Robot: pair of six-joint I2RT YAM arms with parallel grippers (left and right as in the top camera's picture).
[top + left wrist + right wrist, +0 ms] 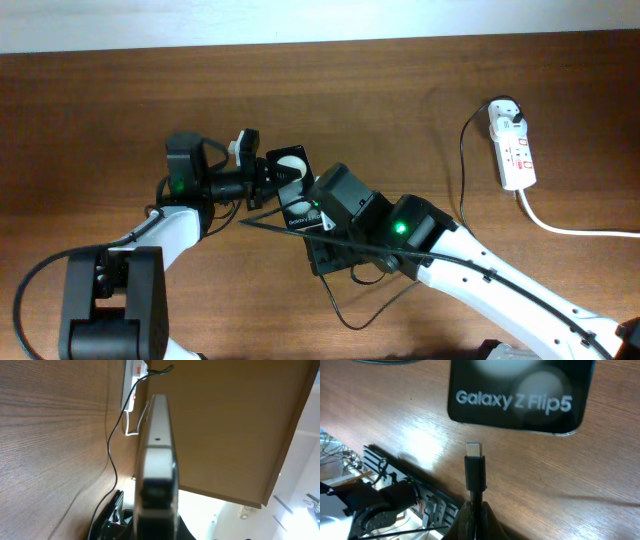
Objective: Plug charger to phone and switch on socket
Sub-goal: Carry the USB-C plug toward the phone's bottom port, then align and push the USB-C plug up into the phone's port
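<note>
Phone, above mid-counter, clamped in the closed left end effector. Right end effector pinched together on the charger connector, tip just short of the phone's edge. Socket, at 2 o'clock, holds the white adapter.

Table is brown wood grain, and its far edge meets a pale wall. Lying directly on it at far right we see the socket, a white strip with red markings, lengthwise far-to-near. A white adapter is seated in its far end. The thick white cord leaves the near end and runs off to the right along the wood. The thin black charger cable drops from the adapter and trails toward the centre. We can tell the phone doesn't touch the wood.
</note>
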